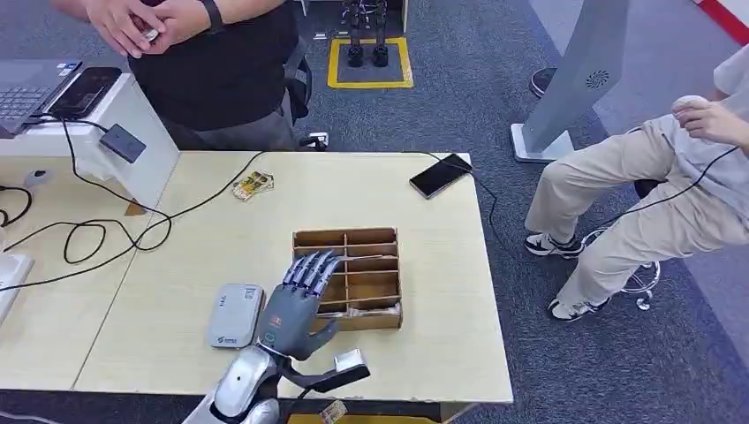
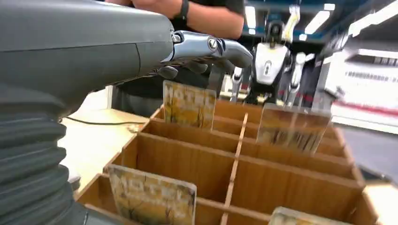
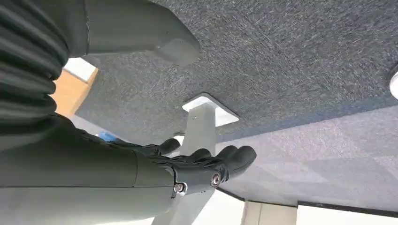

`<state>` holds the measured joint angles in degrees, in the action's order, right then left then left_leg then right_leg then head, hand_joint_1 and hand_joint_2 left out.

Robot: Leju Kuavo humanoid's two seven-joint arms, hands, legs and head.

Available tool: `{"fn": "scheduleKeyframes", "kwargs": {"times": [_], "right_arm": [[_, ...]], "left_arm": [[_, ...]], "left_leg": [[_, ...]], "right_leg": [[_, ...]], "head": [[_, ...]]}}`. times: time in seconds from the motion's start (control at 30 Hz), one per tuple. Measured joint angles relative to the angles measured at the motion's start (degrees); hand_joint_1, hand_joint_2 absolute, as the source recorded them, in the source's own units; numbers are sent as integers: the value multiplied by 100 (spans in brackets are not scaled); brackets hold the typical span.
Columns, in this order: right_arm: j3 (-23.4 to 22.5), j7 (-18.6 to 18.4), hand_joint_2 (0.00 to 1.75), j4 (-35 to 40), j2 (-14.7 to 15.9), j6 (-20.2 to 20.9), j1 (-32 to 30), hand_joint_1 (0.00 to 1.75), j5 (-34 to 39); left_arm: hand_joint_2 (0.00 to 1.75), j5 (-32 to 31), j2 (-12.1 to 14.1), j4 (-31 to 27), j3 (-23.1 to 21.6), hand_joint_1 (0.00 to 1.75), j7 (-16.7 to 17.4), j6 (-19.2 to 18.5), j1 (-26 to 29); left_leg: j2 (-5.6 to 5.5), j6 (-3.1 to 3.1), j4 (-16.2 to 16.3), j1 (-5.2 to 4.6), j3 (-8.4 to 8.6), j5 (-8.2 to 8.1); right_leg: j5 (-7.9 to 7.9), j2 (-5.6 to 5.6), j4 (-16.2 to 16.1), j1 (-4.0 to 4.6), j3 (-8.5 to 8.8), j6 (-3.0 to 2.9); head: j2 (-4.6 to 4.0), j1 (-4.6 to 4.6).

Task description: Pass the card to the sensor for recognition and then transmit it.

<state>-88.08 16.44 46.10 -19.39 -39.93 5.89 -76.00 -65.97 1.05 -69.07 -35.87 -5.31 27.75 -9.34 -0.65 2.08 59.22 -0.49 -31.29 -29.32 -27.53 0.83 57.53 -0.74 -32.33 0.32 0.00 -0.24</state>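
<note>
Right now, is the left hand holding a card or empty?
Empty. The left hand hovers open over the wooden divider box, fingers extended; the cards stand upright in their slots.

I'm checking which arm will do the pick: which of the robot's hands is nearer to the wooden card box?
Left. The left hand hovers over the near left part of the wooden card box, fingers spread above its compartments. The right hand hangs beside the table over the carpet floor, away from the box.

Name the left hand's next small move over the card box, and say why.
Probably lower the left hand onto the upright card under its fingers: it hovers open over the wooden box, holding nothing, so no card can reach the grey sensor yet.
</note>
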Motion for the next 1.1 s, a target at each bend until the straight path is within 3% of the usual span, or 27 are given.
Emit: {"fn": "scheduleKeyframes", "kwargs": {"times": [0.1, 0.23, 0.27, 0.3, 0.83, 1.07, 1.1], "right_arm": [[0, 0, 175, 0, 0, 0, -5, 0, 0], [0, 17, 175, 0, 0, 0, -17, 0, -2], [0, 17, 175, 0, 0, 0, -22, 0, -4], [0, 17, 175, 0, 0, 0, -28, 0, -4], [0, 59, 175, 0, 0, 2, -34, 0, -2], [0, 57, 175, 0, 0, 2, -34, 0, -2], [0, 57, 175, 0, 0, 2, -34, 0, -2]], "left_arm": [[175, -20, 26, 31, -35, 0, 83, -308, -105], [175, 7, 35, 61, -109, 0, 184, -411, -206], [175, 0, 35, 63, -111, 101, 245, -375, -208], [175, -35, 35, 70, -111, 175, 310, -343, -208], [175, -306, 59, 201, -120, 175, 557, 162, -207], [175, -319, 52, 201, -120, 175, 557, 189, -208], [175, -319, 55, 201, -120, 150, 557, 191, -208]], "left_leg": [[0, 0, 0, 0, 0, 0], [0, 0, 0, 0, 1, 0], [0, 0, 0, 0, 1, 0], [0, 0, 0, 0, 1, 0], [0, 0, 0, 0, 0, 0], [0, 0, 0, 0, 0, 0], [0, 0, 0, 0, 0, 0]], "right_leg": [[0, 0, 0, 0, 0, 0], [1, 0, 0, 0, 1, 0], [1, 0, 0, 0, 1, 0], [1, 0, 0, 0, 1, 0], [0, 0, 0, 0, 1, 0], [0, 0, 0, 0, 1, 0], [0, 0, 0, 0, 1, 0]], "head": [[0, 0], [0, 0], [0, 0], [0, 0], [0, 0], [0, 0], [0, -2]]}}
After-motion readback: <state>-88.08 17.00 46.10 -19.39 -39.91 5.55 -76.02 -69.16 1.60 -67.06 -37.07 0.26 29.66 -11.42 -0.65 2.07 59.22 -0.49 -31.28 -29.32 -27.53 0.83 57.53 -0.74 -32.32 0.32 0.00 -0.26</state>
